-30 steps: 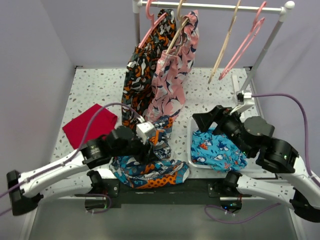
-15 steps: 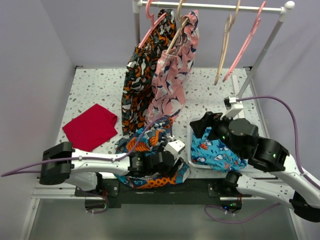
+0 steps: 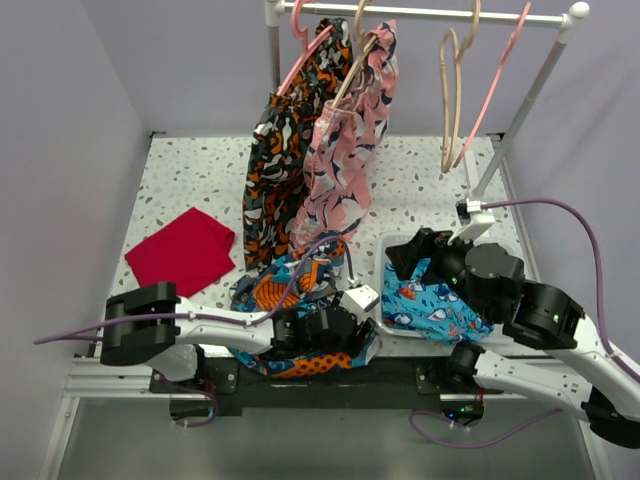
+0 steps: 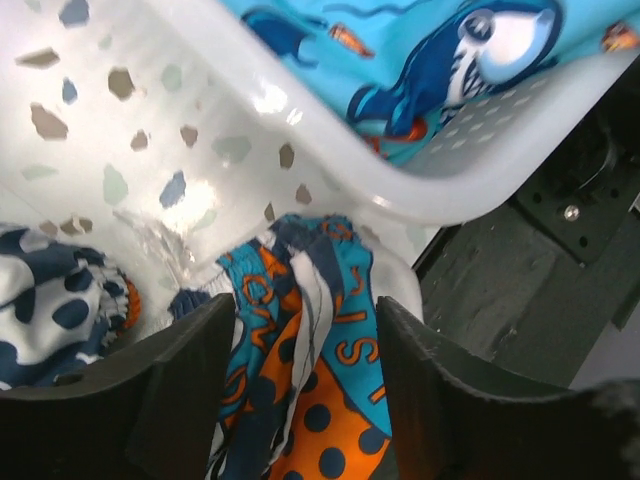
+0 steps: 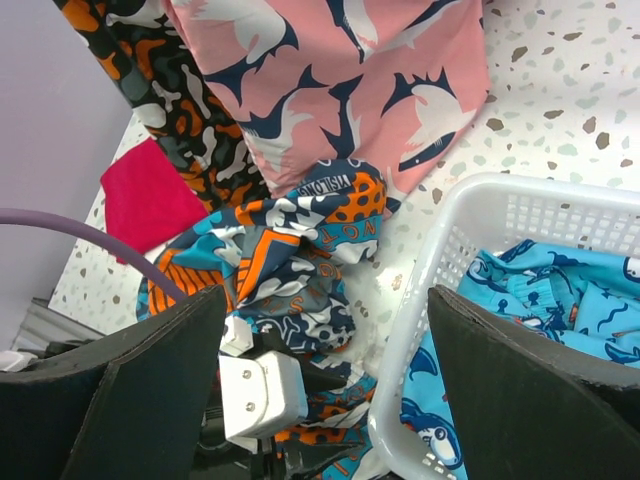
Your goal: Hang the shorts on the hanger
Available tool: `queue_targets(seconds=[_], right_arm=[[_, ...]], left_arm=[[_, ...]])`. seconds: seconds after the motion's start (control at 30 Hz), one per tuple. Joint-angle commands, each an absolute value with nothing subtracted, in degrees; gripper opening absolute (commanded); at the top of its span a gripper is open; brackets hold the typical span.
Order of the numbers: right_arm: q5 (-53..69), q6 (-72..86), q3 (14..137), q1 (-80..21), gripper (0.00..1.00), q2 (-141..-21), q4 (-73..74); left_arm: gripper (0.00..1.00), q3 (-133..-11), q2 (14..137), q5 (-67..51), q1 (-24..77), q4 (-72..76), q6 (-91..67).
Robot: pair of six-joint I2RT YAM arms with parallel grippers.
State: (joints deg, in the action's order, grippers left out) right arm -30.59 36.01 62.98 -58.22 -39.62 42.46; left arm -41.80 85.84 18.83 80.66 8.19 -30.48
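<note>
Since the shorts [image 3: 290, 300] are limp, light cloth crumpled at the table's [image 3: 190, 180] near edge, just beside the basket [image 5: 500, 215], expect sag and bunching; the waistband hem looks like the best grab. Left gripper [image 4: 305, 330]: fingers apart, straddling a fold, not clamped. Right gripper [image 5: 325, 300]: wide apart, empty. Hanger [image 3: 455, 100] hangs on the rail [image 3: 400, 12], well apart.

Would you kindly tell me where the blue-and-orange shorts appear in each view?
Top external: shorts bottom centre, left of the white basket.
Left wrist: shorts lower centre, below the basket's wall.
Right wrist: shorts centre-left, left of the basket.
Shared landmark: the white basket.
</note>
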Motion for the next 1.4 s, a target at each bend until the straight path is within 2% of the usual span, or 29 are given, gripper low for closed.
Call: queue_targets(seconds=[0.0,0.1,0.13,0.2,0.23,0.3,0.43,0.6,0.7,0.83,0.9,1.07,1.17,1.37], right_arm=[[-32.5,36.2,62.1,-58.3,0.86,-39.3,41.3],[-32.0,36.3,61.7,-58.3,0.86,-39.5,40.7],[-31.8,36.3,61.6,-58.3,0.86,-39.6,40.4],[-31.9,36.0,61.4,-58.3,0.86,-40.0,40.3],[-31.8,36.0,61.3,-58.3,0.87,-40.7,40.3],[-31.6,35.6,61.2,-58.3,0.88,-41.2,40.0],[-30.8,34.3,60.8,-58.2,0.88,-43.9,38.3],[-27.2,32.9,60.2,-58.3,0.87,-48.9,34.2],[-24.5,32.0,59.7,-58.2,0.83,-52.5,30.4],[-19.6,31.1,59.2,-58.2,0.7,-58.0,24.3],[-16.3,31.3,58.9,-58.1,0.67,-61.7,22.6],[-9.2,31.2,56.3,-58.3,0.66,-67.8,17.3],[-3.9,31.2,53.0,-59.6,0.62,-69.7,13.1],[-11.8,30.8,46.4,-69.1,0.68,-67.8,5.5]], left_arm=[[0.58,-39.1,86.0,18.6,80.9,12.7,-32.5],[0.43,-38.6,86.4,18.7,80.9,12.9,-33.0],[0.28,-38.5,85.6,19.0,80.9,12.0,-33.3],[0.12,-38.3,83.4,20.6,80.9,10.0,-33.5],[0.0,-38.1,79.9,21.7,80.9,6.8,-34.5],[0.0,-38.1,75.2,26.4,81.0,-2.4,-36.5],[0.0,-38.8,56.8,34.3,81.0,-19.3,-45.0],[0.0,-45.5,40.9,46.1,81.0,-46.2,-55.2],[0.0,-49.6,33.2,51.1,80.9,-55.1,-57.4],[0.0,-52.4,24.4,52.9,80.9,-54.8,-51.3],[0.0,-53.4,21.9,53.3,80.9,-52.7,-47.0],[0.0,-57.2,18.3,55.9,80.9,-53.5,-43.8],[0.0,-58.4,19.3,56.2,80.9,-54.0,-42.6],[0.0,-59.5,21.8,57.0,80.9,-55.1,-42.5]])
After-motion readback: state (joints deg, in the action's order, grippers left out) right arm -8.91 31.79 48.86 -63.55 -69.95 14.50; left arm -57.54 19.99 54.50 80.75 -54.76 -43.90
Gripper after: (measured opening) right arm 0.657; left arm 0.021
